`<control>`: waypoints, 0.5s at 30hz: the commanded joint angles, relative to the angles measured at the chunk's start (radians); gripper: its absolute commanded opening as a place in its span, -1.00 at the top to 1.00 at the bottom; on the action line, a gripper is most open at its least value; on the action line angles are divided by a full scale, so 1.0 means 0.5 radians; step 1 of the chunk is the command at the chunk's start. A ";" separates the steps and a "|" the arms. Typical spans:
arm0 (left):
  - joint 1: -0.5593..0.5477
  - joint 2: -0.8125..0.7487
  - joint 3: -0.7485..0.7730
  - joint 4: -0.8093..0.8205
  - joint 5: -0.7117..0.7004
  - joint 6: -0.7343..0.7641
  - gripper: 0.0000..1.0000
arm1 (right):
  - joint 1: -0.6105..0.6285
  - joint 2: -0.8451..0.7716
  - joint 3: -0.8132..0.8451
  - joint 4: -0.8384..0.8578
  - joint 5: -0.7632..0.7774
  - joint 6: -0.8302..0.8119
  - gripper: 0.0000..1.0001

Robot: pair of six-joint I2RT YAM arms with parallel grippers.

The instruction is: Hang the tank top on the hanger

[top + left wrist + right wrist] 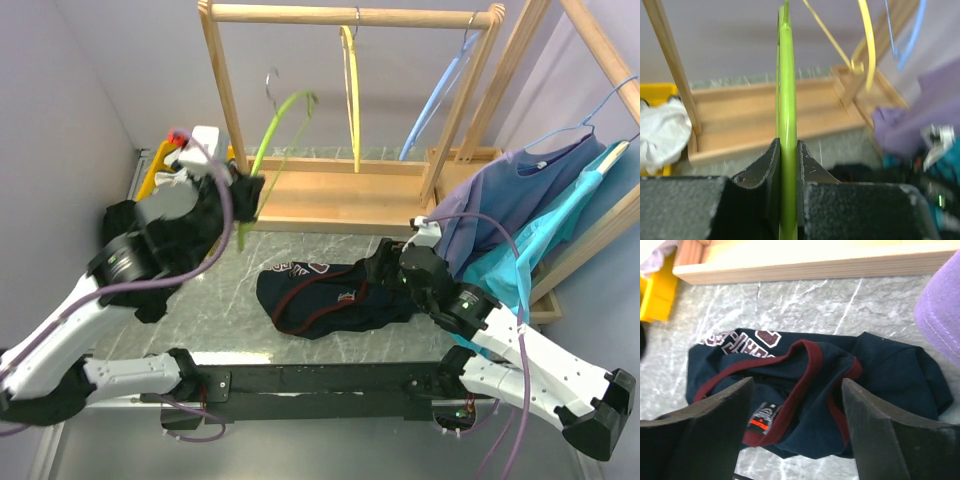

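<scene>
The dark navy cloth tank top with dark red trim [335, 297] lies crumpled on the grey marbled worktop [330, 245], just in front of the pale wooden clothes rack [340, 190], near the middle of its base. It looks like soft, light fabric that will sag and fold when lifted. I judge the thicker red-trimmed neckline or a shoulder strap to be the surest place to pinch.

The right gripper [796, 385] hovers over the tank top with its 2 jaws set wide apart. The red neckline shows between them, and they do not touch the cloth.

By the rack's left post, the left gripper [786, 150] has its 2 jaws clamped on the thin lime-green hanger [786, 100]. This stiff, smooth rod is held raised, off the rack's top rail and well apart from the tank top.
</scene>
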 commanded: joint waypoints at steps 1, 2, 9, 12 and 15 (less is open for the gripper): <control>0.002 -0.384 -0.221 -0.249 0.412 -0.057 0.98 | 0.026 -0.090 -0.049 -0.011 0.004 -0.097 -0.49; -0.001 -0.433 -0.310 -0.298 0.512 -0.054 0.98 | 0.029 -0.108 -0.085 -0.008 -0.005 -0.112 -0.43; 0.002 -0.817 -0.709 -0.474 1.028 -0.082 0.98 | 0.026 0.038 -0.064 -0.014 -0.005 -0.057 -0.27; 0.002 -0.894 -0.820 -0.517 1.124 -0.085 0.98 | 0.029 0.170 0.012 -0.017 0.071 -0.036 -0.27; -0.001 -0.952 -0.860 -0.584 1.194 -0.088 0.98 | 0.032 0.287 0.083 -0.020 0.163 -0.036 -0.25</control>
